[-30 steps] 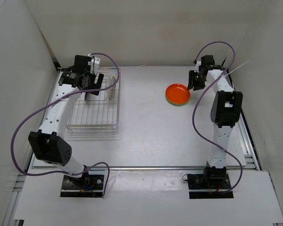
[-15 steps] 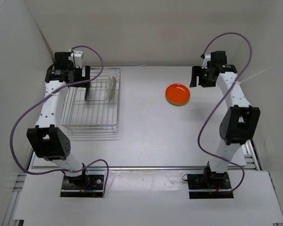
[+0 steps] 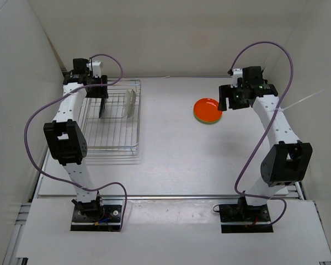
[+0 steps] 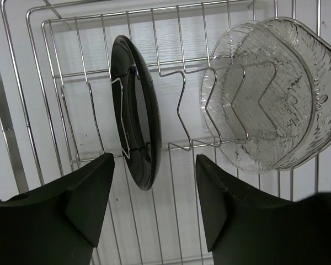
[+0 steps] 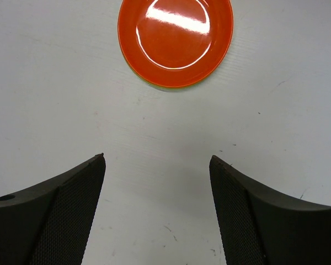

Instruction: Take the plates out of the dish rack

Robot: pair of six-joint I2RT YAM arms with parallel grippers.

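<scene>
The silver wire dish rack [image 3: 138, 122] stands at the left of the table. A glossy black plate [image 3: 102, 107] and two clear plates [image 3: 131, 102] stand on edge in its far end. My left gripper [image 3: 99, 94] hangs open and empty above the black plate. In the left wrist view the black plate [image 4: 138, 127] is just ahead of my left gripper [image 4: 154, 160], with the clear plates [image 4: 270, 94] to the right. A red-orange plate [image 3: 208, 110] lies on the table on a lime green plate [image 5: 154, 84]. My right gripper [image 3: 225, 100] is open and empty beside them.
White walls enclose the table on the left, back and right. Purple cables loop from both arms. In the right wrist view the red-orange plate [image 5: 175, 41] lies ahead of my right gripper [image 5: 157, 157] over bare table. The rack's wire dividers [image 4: 182, 110] stand between the plates.
My left arm has swung back to the rack's far left end, gripper now over the black plate. My right arm has lifted and drawn back to the right of the red-orange plate.
</scene>
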